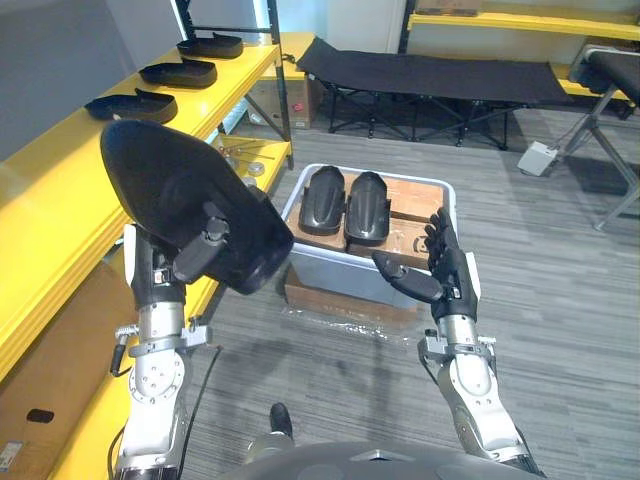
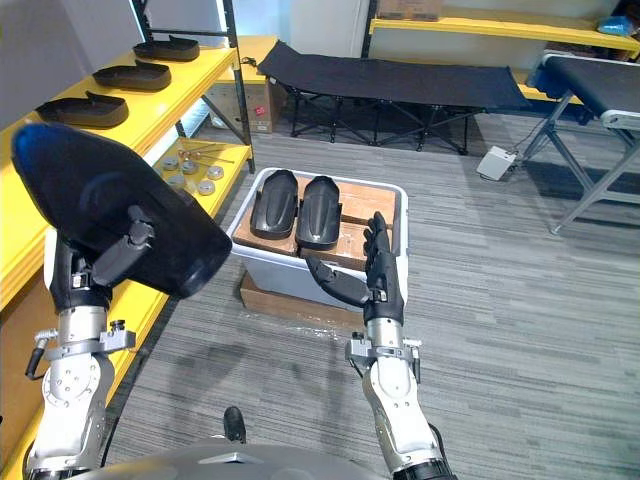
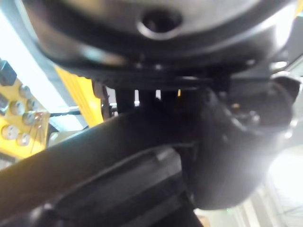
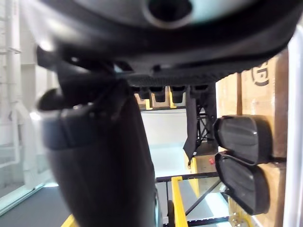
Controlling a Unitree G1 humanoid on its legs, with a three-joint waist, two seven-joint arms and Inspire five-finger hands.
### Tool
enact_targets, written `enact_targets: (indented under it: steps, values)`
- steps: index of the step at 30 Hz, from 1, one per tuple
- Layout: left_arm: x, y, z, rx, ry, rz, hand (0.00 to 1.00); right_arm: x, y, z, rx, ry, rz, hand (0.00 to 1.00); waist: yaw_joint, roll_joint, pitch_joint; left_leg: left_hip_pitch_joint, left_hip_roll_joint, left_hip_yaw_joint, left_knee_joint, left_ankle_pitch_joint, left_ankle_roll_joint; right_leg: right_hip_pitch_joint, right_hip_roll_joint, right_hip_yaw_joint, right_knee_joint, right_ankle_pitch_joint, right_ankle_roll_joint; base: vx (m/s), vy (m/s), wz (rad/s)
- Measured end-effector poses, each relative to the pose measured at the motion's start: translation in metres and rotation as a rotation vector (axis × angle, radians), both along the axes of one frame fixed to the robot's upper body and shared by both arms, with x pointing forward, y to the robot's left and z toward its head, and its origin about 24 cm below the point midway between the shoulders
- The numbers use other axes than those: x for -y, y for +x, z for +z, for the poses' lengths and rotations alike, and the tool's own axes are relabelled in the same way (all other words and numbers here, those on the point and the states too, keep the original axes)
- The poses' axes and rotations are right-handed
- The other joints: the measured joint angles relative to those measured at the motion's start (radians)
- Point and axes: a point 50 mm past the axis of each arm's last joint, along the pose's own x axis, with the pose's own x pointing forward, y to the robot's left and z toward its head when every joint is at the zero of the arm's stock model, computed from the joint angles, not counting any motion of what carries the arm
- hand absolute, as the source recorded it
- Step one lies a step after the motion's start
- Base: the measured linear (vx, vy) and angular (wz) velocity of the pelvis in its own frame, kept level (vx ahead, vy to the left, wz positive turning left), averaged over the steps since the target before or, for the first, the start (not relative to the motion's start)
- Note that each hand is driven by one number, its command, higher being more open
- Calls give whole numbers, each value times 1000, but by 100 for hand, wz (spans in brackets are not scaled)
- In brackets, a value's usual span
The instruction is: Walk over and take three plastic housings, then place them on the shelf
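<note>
My left hand (image 1: 196, 252) is shut on a large black plastic housing (image 1: 165, 185) and holds it up beside the yellow shelf (image 1: 60, 190); its thumb (image 2: 125, 248) lies across the shell. Three more black housings (image 1: 130, 105) lie in a row on that shelf's top. Two housings (image 1: 343, 205) lie side by side on cardboard in a white bin (image 1: 345, 272) ahead, also seen as housings (image 4: 244, 139) in the right wrist view. My right hand (image 1: 446, 272) hovers open just in front of the bin's near right corner, holding nothing.
The bin rests on a flat cardboard box (image 1: 340, 300). A black folding cot (image 1: 430, 75) stands behind it, a small white box (image 1: 537, 157) on the floor to the right. Metal discs (image 1: 252, 168) lie on the lower shelf level.
</note>
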Motion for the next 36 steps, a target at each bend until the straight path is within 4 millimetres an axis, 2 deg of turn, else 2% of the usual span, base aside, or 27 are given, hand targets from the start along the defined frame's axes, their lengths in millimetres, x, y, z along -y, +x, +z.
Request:
enact_targets:
  steps: [3, 6, 8, 10, 11, 13, 17, 19, 20, 21, 22, 23, 25, 27, 28, 30, 31, 32, 33, 34, 36]
  values:
    - [1, -4, -5, -23, -50, -46, 0, 3, -3, -6, -45, 10, 24, 100, -2, 3, -2, 3, 1, 4, 0, -2, -1, 0, 0, 4, 0, 0, 0, 14, 7, -6]
    - [1, -7, -6, -41, -57, -55, 0, -1, -3, -8, -57, 16, 83, 100, 12, 4, -3, 2, 0, -2, 1, -2, -2, 3, 1, -3, -1, 0, 1, 10, 2, 16]
    - [2, -12, -1, -41, -69, -62, 0, -16, 0, -19, -127, -8, 275, 100, 39, 3, -3, 0, -16, -72, 1, 1, -3, 50, 2, -77, 5, -18, 7, 20, -11, 80]
    - [2, -13, 3, -20, -94, -70, 0, -25, -2, -26, -160, -26, 358, 100, 72, 4, -3, -6, -23, -116, 0, 6, -3, 70, 2, -121, 22, -36, 10, -7, -18, 72]
    - [0, -14, 6, -6, -91, -62, 0, -31, -2, -26, -162, -27, 392, 100, 100, 5, -3, -16, -26, -139, 1, 11, -4, 71, 3, -141, 38, -50, 12, -19, -16, 59]
    - [-6, -21, 6, -6, -108, -33, 0, -39, 7, -24, -158, -61, 448, 100, 114, 5, -3, -23, -28, -169, 3, 18, -4, 79, 4, -170, 59, -61, 15, -20, -16, 57]
    - [-11, -35, -4, -59, -128, -5, 0, -38, 23, -13, -120, -118, 455, 100, 137, 6, -1, -34, -47, -232, 3, 37, 7, 129, 5, -256, 96, -94, 29, -44, -8, 70]
    - [-9, -38, -6, -76, -123, -35, 0, -33, 26, -11, -118, -126, 426, 100, 130, 14, 10, -52, -40, -162, 5, 22, 35, 155, 8, -333, 108, -104, 36, -88, -1, 113]
    - [-7, -37, -6, -78, -122, -60, 0, -29, 27, -11, -124, -133, 413, 100, 112, 8, 16, -55, -34, -99, 12, 14, 59, 170, 8, -376, 110, -104, 37, -109, 31, 136]
    - [-2, -36, -7, -82, -121, -103, 0, -23, 27, -12, -139, -156, 396, 100, 104, 18, 26, -76, -23, -34, 48, 9, 75, 189, 6, -411, 116, -116, 41, -122, 60, 139]
    - [2, -35, -8, -87, -121, -138, 0, -17, 28, -12, -146, -198, 387, 100, 109, 36, 42, -90, -13, -4, 78, 12, 80, 196, 3, -425, 136, -140, 46, -127, 80, 100]
    - [3, -35, -8, -90, -122, -148, 0, -16, 28, -12, -148, -205, 384, 100, 111, 45, 51, -91, -14, 0, 83, 12, 80, 199, 2, -421, 142, -149, 44, -127, 89, 67]
    - [4, -36, -9, -94, -120, -166, 0, -18, 27, -13, -149, -209, 393, 100, 109, 62, 70, -91, -19, 15, 84, 10, 77, 199, -2, -404, 149, -164, 46, -146, 118, 32]
    - [4, -36, -9, -93, -126, -177, 0, -21, 26, -14, -148, -223, 407, 100, 112, 57, 73, -88, -19, 54, 88, -8, 52, 185, -24, -380, 153, -165, 46, -85, 114, -18]
    - [5, -36, -9, -87, -146, -197, 0, -21, 24, -14, -148, -217, 402, 100, 110, 57, 74, -85, -21, 63, 88, -8, 53, 171, -33, -353, 168, -165, 47, -50, 111, -42]
    - [7, -34, -8, -83, -134, -237, 0, -17, 16, -14, -149, -196, 373, 100, 91, 48, 79, -82, -30, 67, 86, -5, 61, 141, -39, -262, 202, -187, 38, -48, 107, -19]
    - [10, -30, -7, -80, -118, -285, 0, -11, 9, -13, -145, -177, 338, 100, 63, 40, 85, -81, -41, 55, 76, -1, 67, 122, -41, -198, 229, -215, 32, -46, 66, 26]
    - [15, -24, -8, -86, -102, -348, 0, -3, 4, -14, -146, -169, 298, 100, 45, 36, 86, -74, -55, 50, 54, 19, 89, 109, -52, -177, 259, -234, 35, -41, 61, 24]
    - [18, -21, -10, -91, -96, -377, 0, 0, 2, -15, -148, -169, 283, 100, 41, 37, 87, -69, -58, 54, 45, 29, 98, 103, -57, -170, 271, -239, 36, -22, 53, 5]
    - [23, -17, -11, -100, -86, -426, 0, 4, 1, -15, -149, -170, 263, 100, 28, 36, 90, -68, -60, 59, 43, 32, 102, 95, -64, -163, 287, -247, 36, -7, 43, -14]
    - [31, -13, -10, -105, -63, -507, 0, 7, -1, -13, -120, -173, 269, 100, 22, 35, 93, -68, -54, 77, 48, 34, 102, 66, -69, -123, 323, -262, 32, -24, 35, -26]
